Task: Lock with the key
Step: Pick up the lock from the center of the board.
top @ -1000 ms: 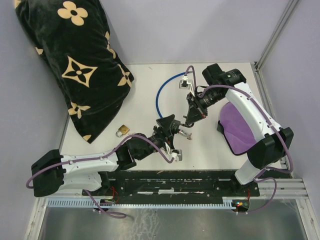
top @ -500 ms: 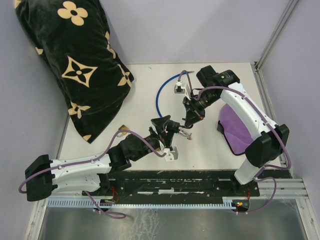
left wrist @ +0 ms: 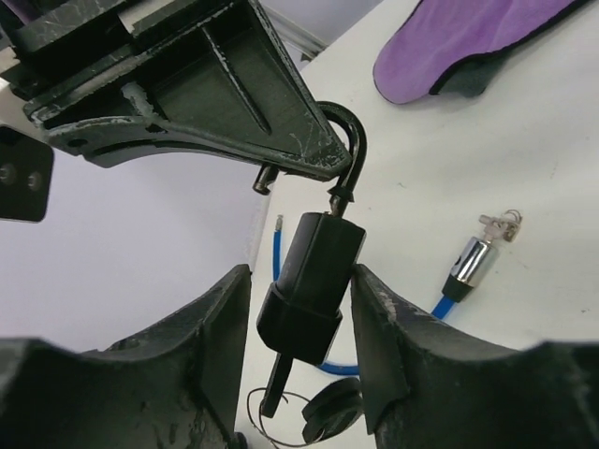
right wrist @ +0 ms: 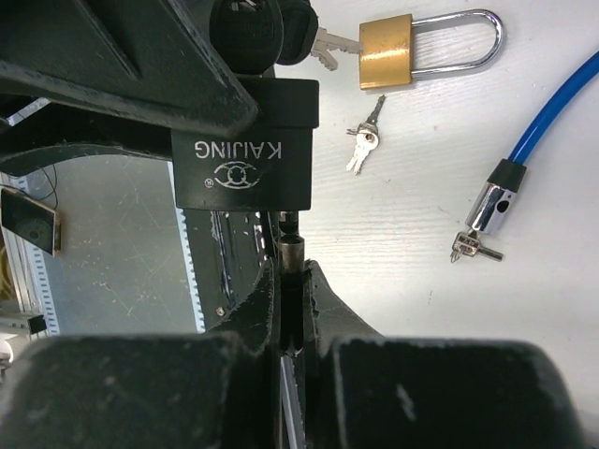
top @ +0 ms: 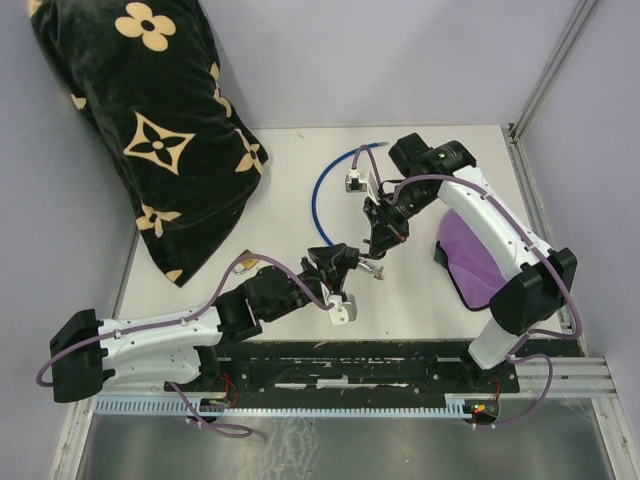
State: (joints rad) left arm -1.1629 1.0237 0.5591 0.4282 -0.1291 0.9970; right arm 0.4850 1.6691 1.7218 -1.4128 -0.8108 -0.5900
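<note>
So the black lock (left wrist: 314,262) is hanging in the air over the middle of the table (top: 290,170), right between the two arms. The right gripper (right wrist: 288,257) has its fingers pressed together on the shackle (left wrist: 354,154), which sits at 12 o'clock of the lock body in the left wrist view. The left gripper (left wrist: 301,281) is half spread, with the body sitting between its fingers (left wrist: 220,327). The 3 o'clock finger looks like it's touching the body and the 9 o'clock one shows a thin sliver of gap, so it's not really clamped. The key (left wrist: 274,385) is stuck in the lock at 6 o'clock, ring dangling below. On the table in the right wrist view there's a brass lock (right wrist: 412,51) at 2 o'clock of the black one, loose keys (right wrist: 363,140) at 3 o'clock, and a blue cable (right wrist: 552,108) further out.
</note>
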